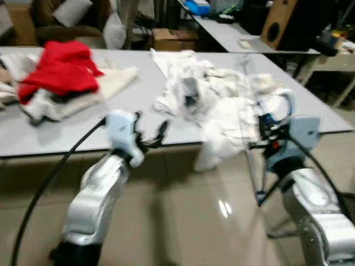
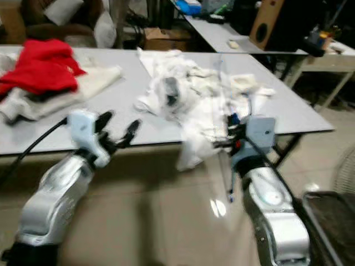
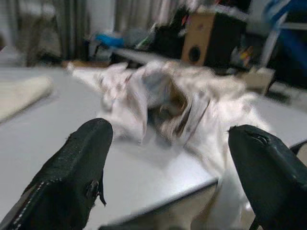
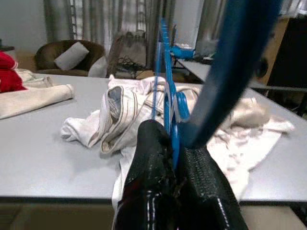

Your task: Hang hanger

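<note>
Right gripper (image 4: pixel 170 158) is clamped tight on the blue hanger (image 4: pixel 165 91), centre-right of the head view, just at the grey table (image 1: pixel 138 100) edge. Left gripper (image 1: pixel 150 133) hovers spread wide, empty. Best to steady the white shirt (image 1: pixel 222 111) before threading.

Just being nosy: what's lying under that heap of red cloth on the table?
The red cloth lies on cream and white clothes that stick out around it, all on the grey table. Whatever sits right under the red heap is covered.
</note>
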Controlling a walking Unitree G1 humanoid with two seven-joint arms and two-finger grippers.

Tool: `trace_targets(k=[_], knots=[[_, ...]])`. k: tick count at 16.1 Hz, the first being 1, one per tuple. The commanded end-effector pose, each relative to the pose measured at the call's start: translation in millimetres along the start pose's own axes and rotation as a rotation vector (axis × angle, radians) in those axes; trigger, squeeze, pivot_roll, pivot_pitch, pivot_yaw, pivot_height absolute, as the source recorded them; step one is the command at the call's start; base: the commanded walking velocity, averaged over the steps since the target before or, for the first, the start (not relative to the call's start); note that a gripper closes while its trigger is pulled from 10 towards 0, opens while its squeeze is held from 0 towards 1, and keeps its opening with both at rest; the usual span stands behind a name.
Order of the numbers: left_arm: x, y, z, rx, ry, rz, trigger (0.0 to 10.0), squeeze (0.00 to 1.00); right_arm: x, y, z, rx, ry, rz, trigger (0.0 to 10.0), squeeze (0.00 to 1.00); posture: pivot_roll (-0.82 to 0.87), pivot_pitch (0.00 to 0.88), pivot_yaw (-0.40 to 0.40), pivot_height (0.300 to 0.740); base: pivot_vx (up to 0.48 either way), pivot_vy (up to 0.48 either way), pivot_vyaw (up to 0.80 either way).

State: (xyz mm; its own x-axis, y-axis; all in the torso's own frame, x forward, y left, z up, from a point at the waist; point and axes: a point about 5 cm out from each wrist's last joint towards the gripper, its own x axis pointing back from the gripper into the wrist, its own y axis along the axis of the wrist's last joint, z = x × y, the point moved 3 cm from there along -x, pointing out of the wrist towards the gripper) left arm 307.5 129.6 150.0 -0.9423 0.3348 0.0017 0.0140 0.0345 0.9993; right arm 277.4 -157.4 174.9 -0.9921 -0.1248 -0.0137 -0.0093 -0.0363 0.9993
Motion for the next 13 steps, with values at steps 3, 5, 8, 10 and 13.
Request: trace_targets(k=[3,5,8,10,13], knots=[[-8.2,11,6.3,-0.016,0.02,-0.035,10.0,0.0,-10.8,-7,4.7,0.004,0.063,0.05,10.0,0.0,-0.16,0.0,-0.076,0.74,0.0,0.0,0.0],[-10.0,11,8.6,-0.013,0.033,-0.025,10.0,0.0,-13.6,-4,0.5,0.018,0.04,0.031,10.0,0.0,-0.16,0.004,-0.071,0.74,0.291,0.0,0.0],[-2.5,4,14.9,-0.003,0.069,-0.016,10.0,0.0,-12.1,-9,-4.2,0.033,0.0,0.03,10.0,0.0,-0.15,0.0,-0.087,0.74,0.325,0.0,0.0],[-7.9,9,18.4,-0.003,0.08,-0.029,10.0,0.0,-17.3,-5,0.4,0.059,0.035,0.017,10.0,0.0,-0.16,0.0,-0.084,0.74,0.349,0.0,0.0],[-10.6,11,19.9,-0.021,0.066,-0.028,10.0,0.0,-16.9,-1,-3.3,0.064,0.038,0.001,10.0,0.0,-0.15,0.006,-0.087,0.74,0.347,0.0,0.0]])
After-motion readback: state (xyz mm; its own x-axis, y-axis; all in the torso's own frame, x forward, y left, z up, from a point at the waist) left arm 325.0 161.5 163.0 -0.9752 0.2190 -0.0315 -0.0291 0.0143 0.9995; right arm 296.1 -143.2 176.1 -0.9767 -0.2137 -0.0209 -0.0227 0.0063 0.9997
